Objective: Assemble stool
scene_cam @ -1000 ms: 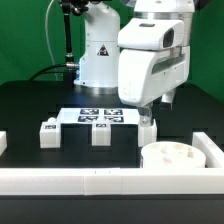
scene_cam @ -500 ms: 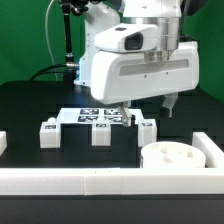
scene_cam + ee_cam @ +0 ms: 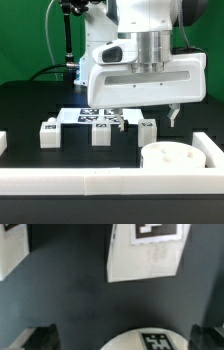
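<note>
Three small white legs with tags stand in a row on the black table: one at the exterior view's left (image 3: 47, 133), one in the middle (image 3: 100, 132), one at its right (image 3: 147, 130). The round white seat disc (image 3: 170, 155) lies in front of the right leg, by the rail. My gripper (image 3: 147, 120) hangs open just in front of the right leg and clear of it. In the wrist view the tagged top of that leg (image 3: 155, 339) shows beyond the dark fingers (image 3: 40, 336), at the top of the view. Nothing is held.
The marker board (image 3: 97, 116) lies flat behind the legs. A long white border rail (image 3: 100, 180) runs along the front, with raised ends at the exterior view's left (image 3: 3, 143) and right (image 3: 210, 150).
The hand has turned about an eighth of a turn, so its broad side now faces the exterior camera and its fingers are in front of the right leg. The jaws stayed open. No part moved.
</note>
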Motion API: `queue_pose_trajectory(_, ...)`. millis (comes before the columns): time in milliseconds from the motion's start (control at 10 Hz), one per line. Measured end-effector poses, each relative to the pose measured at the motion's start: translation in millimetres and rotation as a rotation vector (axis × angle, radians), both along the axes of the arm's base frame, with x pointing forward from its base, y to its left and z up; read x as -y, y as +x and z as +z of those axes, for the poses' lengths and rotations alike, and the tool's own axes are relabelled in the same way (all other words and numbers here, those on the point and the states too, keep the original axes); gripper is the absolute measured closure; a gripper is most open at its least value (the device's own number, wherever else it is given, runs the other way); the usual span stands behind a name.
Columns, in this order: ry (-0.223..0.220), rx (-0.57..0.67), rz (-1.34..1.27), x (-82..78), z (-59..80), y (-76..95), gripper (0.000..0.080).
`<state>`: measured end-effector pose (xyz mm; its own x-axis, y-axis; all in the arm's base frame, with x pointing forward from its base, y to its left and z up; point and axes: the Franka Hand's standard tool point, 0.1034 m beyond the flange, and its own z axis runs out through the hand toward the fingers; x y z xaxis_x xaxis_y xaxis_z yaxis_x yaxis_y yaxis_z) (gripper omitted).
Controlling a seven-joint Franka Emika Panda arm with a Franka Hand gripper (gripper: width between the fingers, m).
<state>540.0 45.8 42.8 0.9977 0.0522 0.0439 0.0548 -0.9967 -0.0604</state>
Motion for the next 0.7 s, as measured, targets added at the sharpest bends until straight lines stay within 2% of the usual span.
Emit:
queue_pose_trajectory(400, 0.004, -0.025, -0.125, -3.0, -4.3, -7.6, 0.0151)
queue_pose_trajectory(600, 0.003, -0.075, -0.111, -3.5, -3.8, -10.8, 0.0151)
queue_pose_trajectory(700, 0.000, -0.157, -0.114, -4.2, -3.9, -17.1, 0.0151)
